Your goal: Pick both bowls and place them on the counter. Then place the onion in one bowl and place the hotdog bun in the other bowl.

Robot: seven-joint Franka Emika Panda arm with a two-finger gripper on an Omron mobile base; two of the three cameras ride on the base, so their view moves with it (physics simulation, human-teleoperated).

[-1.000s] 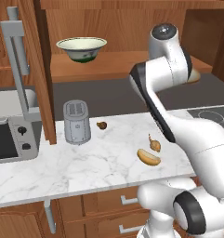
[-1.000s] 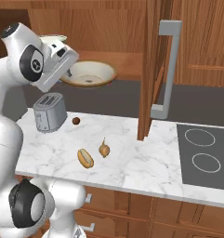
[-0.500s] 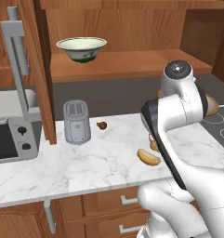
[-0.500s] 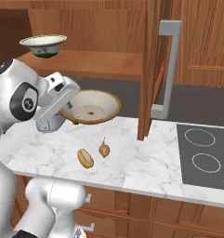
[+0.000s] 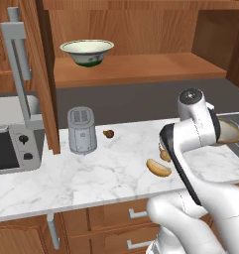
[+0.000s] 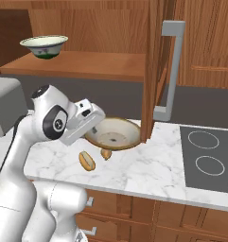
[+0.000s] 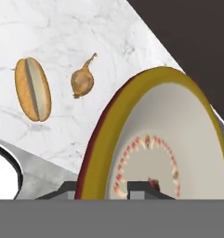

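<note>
My gripper is shut on the rim of the tan-brown bowl, whose beige inside faces the hand camera. From the right base, the gripper holds this bowl tilted, low over the white marble counter; whether it touches the counter I cannot tell. The onion and the hotdog bun lie just in front of it. In the left base view the bowl shows behind my forearm, with the onion and bun to its left. The cream-white bowl stands on the cabinet shelf.
A grey toaster and a small dark reddish lump stand on the counter's left part, beside a microwave. An open cabinet door with a grey handle hangs right of the bowl. A black cooktop lies at the far right.
My arm has swung down and to the right from the shelf, carrying the tan-brown bowl to just above the counter behind the onion and bun.
</note>
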